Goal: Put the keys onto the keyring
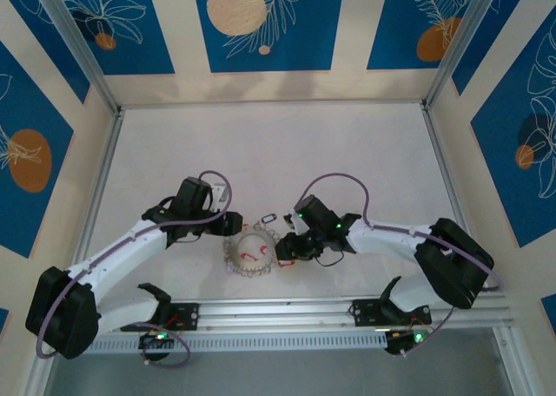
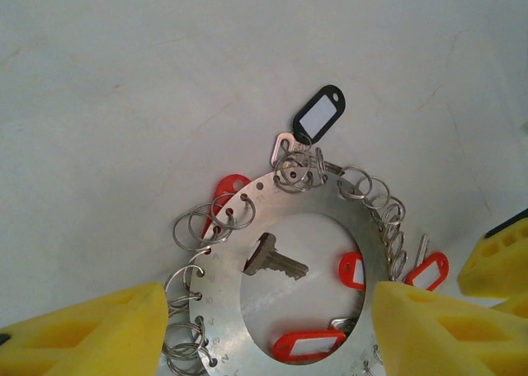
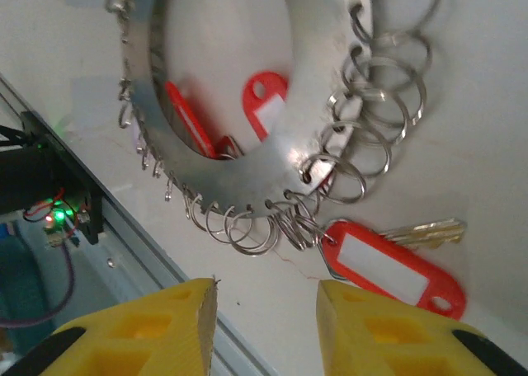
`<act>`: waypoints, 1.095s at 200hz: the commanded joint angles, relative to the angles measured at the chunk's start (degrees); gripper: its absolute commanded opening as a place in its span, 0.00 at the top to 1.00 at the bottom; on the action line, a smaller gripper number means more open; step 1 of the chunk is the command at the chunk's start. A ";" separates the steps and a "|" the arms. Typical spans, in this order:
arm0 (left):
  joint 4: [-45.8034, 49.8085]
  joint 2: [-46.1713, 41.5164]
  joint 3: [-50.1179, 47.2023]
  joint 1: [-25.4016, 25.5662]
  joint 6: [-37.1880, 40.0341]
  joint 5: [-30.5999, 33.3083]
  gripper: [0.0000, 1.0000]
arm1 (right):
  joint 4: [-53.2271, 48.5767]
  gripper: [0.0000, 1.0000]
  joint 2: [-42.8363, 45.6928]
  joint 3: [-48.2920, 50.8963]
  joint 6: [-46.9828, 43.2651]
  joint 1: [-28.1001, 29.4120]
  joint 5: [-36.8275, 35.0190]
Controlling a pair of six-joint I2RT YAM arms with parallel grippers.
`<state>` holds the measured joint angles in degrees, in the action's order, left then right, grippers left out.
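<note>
Near rail: an aluminium rail ran along the table's front edge, close before the keyring.
Left gripper: the left gripper stood wide open, its yellow fingers on either side of the keyring's near part, gripping nothing.
Right gripper: the right gripper was also parted and empty, its gap over bare table just short of the keyring's rim.
Keyring: the keyring, a flat silvery plate with a wide hole, lay on the white table between the two grippers, with small wire loops crowding its rim.
Keys inside: a silver key and red tags lay within the hole.
Keys outside: an outer red tag and a brass key lay just beside the rim near the right gripper, touching the loops; whether they were threaded on could not be told.
Farthest: a black tag lay just beyond the far rim, against the loops there.
</note>
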<state>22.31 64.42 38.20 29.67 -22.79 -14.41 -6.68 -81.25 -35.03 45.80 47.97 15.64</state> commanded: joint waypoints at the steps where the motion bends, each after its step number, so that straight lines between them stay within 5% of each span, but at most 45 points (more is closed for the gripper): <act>1: -0.39 -0.90 -0.16 0.38 -1.94 -0.57 0.34 | 7.72 0.64 -2.59 2.85 9.37 -0.28 5.84; 87: 0.27 -1.59 -0.66 0.37 -2.00 0.20 0.33 | 12.65 0.81 -6.80 4.25 9.17 -1.30 4.57; 219: -0.80 -2.50 -2.69 0.39 -2.18 1.10 0.33 | 16.87 0.81 -9.36 3.31 8.59 -1.12 6.55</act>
<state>21.85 62.63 36.23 29.67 -24.56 -14.31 9.28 -89.52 -30.74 54.43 46.70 20.75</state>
